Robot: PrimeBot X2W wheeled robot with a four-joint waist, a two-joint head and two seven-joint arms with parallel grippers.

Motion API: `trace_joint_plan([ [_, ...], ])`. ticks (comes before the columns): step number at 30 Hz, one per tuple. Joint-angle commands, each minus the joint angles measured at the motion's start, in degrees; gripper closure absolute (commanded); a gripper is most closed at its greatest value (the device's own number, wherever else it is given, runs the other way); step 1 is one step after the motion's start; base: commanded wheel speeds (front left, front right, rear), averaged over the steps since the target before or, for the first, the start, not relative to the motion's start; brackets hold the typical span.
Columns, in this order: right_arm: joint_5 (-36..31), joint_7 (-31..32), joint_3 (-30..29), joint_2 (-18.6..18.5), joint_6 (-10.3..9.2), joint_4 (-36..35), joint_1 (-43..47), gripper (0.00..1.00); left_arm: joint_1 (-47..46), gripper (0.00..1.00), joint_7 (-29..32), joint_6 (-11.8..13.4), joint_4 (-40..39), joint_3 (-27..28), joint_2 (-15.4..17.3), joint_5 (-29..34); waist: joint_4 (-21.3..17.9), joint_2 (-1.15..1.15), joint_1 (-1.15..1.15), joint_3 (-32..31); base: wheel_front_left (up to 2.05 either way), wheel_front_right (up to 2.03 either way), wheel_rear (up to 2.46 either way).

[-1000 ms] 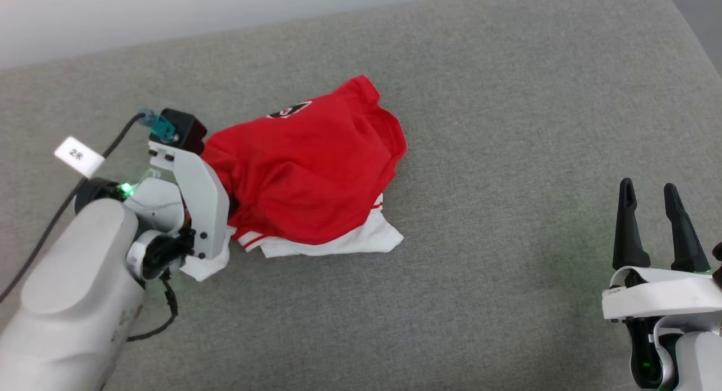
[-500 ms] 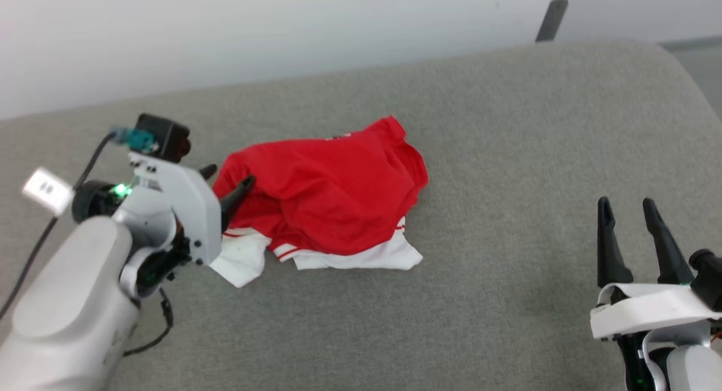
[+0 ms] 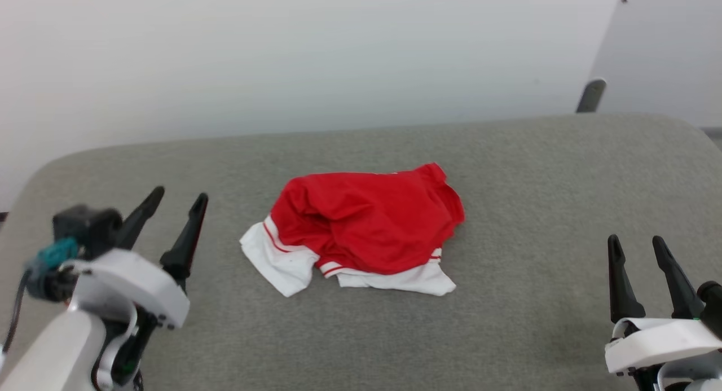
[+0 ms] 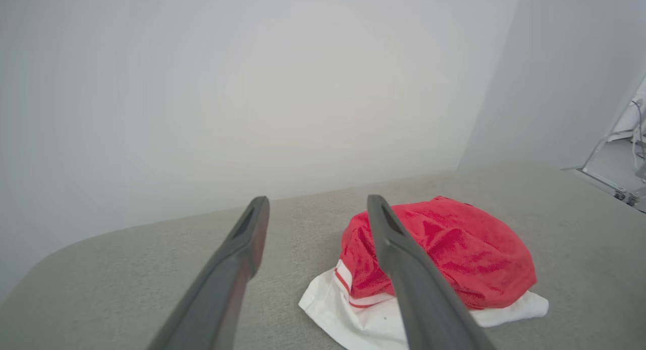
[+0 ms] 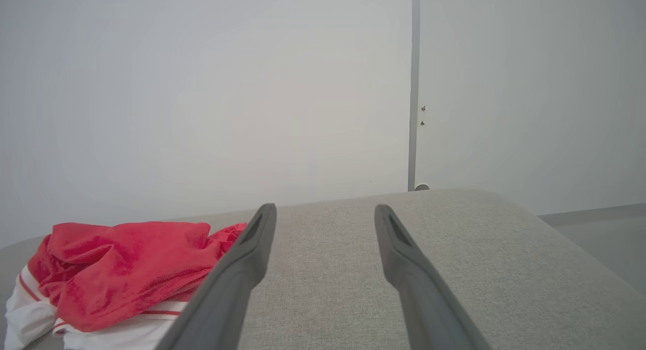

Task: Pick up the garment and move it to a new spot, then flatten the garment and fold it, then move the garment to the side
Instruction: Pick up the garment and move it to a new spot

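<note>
A plain pale wall (image 3: pixel 282 58) stands behind a table (image 3: pixel 536 171) covered in grey fabric, and on it lies the garment (image 3: pixel 366 222). It sits in a loose red heap about midway between the two tools. It is ahead and to the right of the left tool (image 3: pixel 180 195), ahead and to the left of the right tool (image 3: pixel 634 241), and well apart from both. The red body is bunched over itself, with a white sleeve (image 3: pixel 279 258) spilling out on the side toward the left tool. More white cloth with striped trim shows along the edge nearest the tools, and the chest print is hidden in the folds. Both tools stand wide and empty, fingers pointing forward over the table. I'd say the shirt lies there because that is its new spot. The tools flank it spread wide so each can reach in for an edge and pull it flat. The heap offers no clear corner, so that sleeve looks the easiest first hold.
</note>
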Motion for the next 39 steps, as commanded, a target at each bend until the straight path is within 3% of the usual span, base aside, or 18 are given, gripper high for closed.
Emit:
trace_joint_plan([
  [1,0.6,-0.2,-0.1,-0.3,0.02,-0.1,1.0,0.0,1.7,0.0,-1.4,0.7,-0.7,0.5,0.2,0.6,2.7,0.0,0.0,-2.3,0.0,0.0,0.0],
  [7,0.9,-1.2,0.0,-1.0,0.02,0.3,2.7,0.0,7.9,0.0,-6.3,3.4,-3.6,2.6,0.6,0.4,5.1,0.0,0.0,-3.8,0.0,0.0,0.0],
  [19,1.5,-3.1,0.2,-2.3,0.02,2.9,4.9,0.0,15.7,0.0,-12.0,5.0,-3.4,6.0,-0.1,0.4,8.7,0.0,0.0,-5.8,0.0,0.0,0.0],
  [27,2.1,-4.0,0.2,-2.8,0.02,4.3,6.2,0.0,20.2,0.0,-12.9,4.0,-3.0,10.0,-1.7,1.5,9.9,0.0,0.0,-6.9,0.0,0.0,0.0],
  [39,2.3,-4.8,-1.6,-1.9,0.02,4.6,9.0,0.0,25.4,0.0,-12.8,-0.6,-2.8,17.7,-6.1,5.9,10.8,0.0,0.0,-7.8,0.0,0.0,0.0],
])
